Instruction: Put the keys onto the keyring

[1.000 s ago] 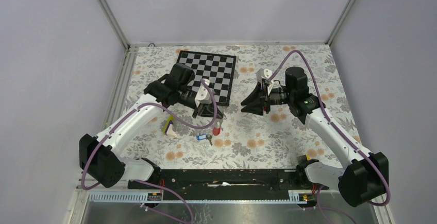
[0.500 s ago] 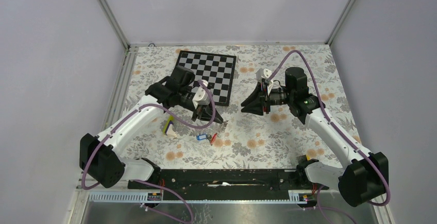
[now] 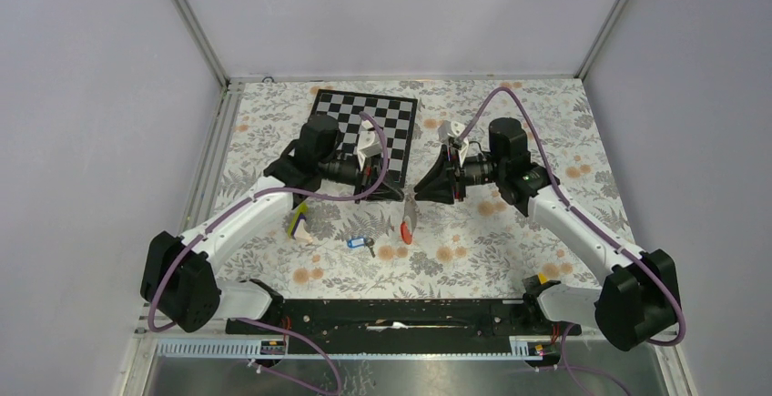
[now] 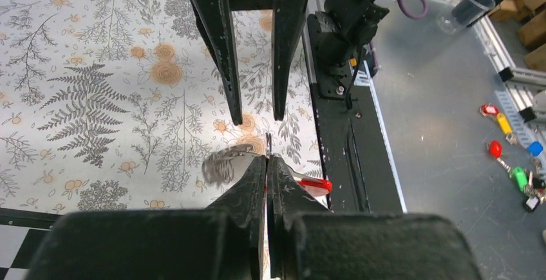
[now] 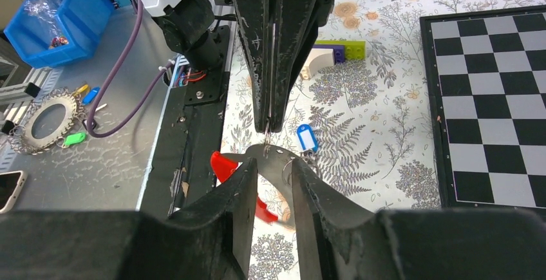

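keyring (image 3: pixel 407 220) pinched by left gripper (image 4: pixel 267 162), keys (image 3: pixel 361 244) lying on tablecloth (image 3: pixel 473 232)

the left gripper's fingers are pressed together on the strap loop. the keyring hangs below the fingertips between the two arms, with the grey part up and the red part lowest. the right gripper (image 5: pixel 275 166) faces the left one tip to tip. its fingers stand narrowly apart with nothing between them, just short of the keyring's top at the left fingertips. the keys, a blue tag with a small dark key, lie flat on the flowered tablecloth near the hanging loop, to its left and clear of both grippers. a yellow-purple-white wedge (image 3: pixel 298 223) sits further left, and a chessboard (image 3: pixel 364 123) lies behind.
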`<move>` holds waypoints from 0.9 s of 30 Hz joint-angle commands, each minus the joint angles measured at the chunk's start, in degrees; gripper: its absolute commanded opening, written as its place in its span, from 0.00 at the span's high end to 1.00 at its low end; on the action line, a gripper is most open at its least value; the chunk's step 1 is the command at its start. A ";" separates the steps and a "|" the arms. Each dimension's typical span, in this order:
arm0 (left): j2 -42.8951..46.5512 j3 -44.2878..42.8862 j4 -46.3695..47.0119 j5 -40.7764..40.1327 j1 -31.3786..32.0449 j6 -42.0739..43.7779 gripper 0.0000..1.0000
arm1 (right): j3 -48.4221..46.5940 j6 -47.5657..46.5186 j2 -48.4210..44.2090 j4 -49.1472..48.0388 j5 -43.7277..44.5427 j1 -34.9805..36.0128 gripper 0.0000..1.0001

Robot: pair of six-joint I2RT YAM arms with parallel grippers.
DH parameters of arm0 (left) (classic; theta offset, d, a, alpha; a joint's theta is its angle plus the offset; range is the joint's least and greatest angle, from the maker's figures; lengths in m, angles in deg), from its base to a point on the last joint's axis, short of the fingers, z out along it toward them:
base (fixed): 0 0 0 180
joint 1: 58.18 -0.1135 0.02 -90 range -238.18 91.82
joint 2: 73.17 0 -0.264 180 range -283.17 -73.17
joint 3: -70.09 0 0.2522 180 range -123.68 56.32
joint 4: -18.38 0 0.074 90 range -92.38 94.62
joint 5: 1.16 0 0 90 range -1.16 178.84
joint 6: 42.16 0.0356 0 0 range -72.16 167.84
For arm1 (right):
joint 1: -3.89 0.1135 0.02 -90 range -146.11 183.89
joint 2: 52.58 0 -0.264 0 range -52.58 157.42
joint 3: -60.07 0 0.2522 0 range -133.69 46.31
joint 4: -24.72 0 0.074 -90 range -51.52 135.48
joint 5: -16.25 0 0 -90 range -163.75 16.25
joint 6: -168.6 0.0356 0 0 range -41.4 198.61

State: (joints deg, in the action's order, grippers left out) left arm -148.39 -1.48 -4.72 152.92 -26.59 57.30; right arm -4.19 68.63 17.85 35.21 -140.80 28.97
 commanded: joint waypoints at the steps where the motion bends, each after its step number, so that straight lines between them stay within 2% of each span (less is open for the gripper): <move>1: 0.16 1.22 12.19 -0.87 -0.30 -8.83 1.00 | -1.03 2.76 0.57 -5.20 -0.65 0.80 0.67; 16: -0.21 2.58 15.58 -2.45 -0.31 -11.47 1.00 | 0.73 4.83 1.24 -8.58 0.73 1.63 0.73; 20: -0.20 2.86 15.88 -2.59 -0.31 -11.52 1.00 | 1.19 6.32 1.24 -10.28 1.00 1.64 0.80; 27: -0.19 3.03 16.72 -2.58 -0.31 -12.18 1.00 | 1.58 5.93 1.09 -10.30 1.69 1.77 0.98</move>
State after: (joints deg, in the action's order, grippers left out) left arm -148.67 1.63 7.36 150.45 -26.63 45.95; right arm -2.84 74.18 18.86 27.32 -139.33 29.93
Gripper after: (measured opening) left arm 0.010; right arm 0.066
